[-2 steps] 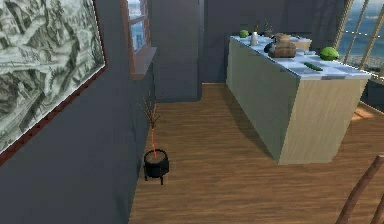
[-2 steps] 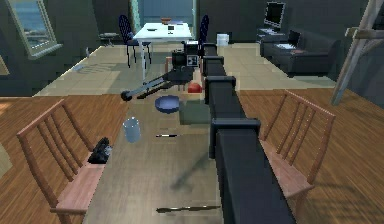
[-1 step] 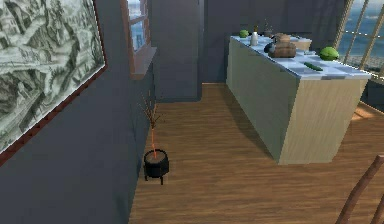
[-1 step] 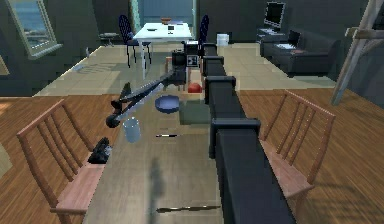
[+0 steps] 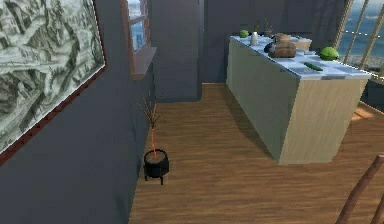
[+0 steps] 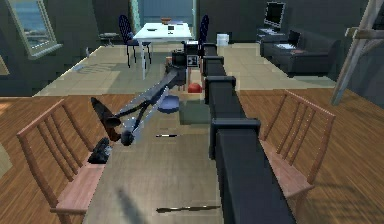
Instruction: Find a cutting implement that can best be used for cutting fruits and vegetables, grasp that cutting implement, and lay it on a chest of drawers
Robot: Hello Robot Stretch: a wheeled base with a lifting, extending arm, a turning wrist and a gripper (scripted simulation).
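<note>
1. Cutting implement not confirmed. 2 thin dark slivers lie flat on the long desk (image 6: 140, 185) in the arm side view. The mid sliver (image 6: 165, 134) is just left of the arm, and the near sliver (image 6: 190, 209) is close to the picture's bottom edge. Both are too small to tell blade from handle.
2. Arm (image 6: 232, 140) runs up over the long desk as a dark stepped bar, with the end effector (image 6: 180, 64) toward the desk's far end. Fingers apart or together: cannot tell. Holding anything: cannot tell, since clutter sits at and behind it.
3. On the same desk, a round red fruit (image 6: 170, 102) sits left of the arm. A dark lamp-like thing (image 6: 135, 108) slants from lower left to upper right, with a blue blob (image 6: 126, 136) below its upper-right part.
4. Wooden chairs: left chair (image 6: 55, 140) and right chair (image 6: 295, 130), 1 on each side of the long desk.
5. Farther out: a white desk (image 6: 165, 30) with blue chairs (image 6: 125, 28), a dark sofa (image 6: 305, 50), and a window (image 6: 35, 25) at top left.
6. In the forward view, a tall pale desk (image 5: 300, 110) stands at right on a wood floor (image 5: 230, 160). It carries green round things (image 5: 329, 53) and a brown loaf-like lump (image 5: 283, 47).
7. At the forward view's left, a dark wall bears a large framed picture (image 5: 45, 70). A black pot (image 5: 155, 162) with a thin-stalked plant stands on the floor beside the wall.
</note>
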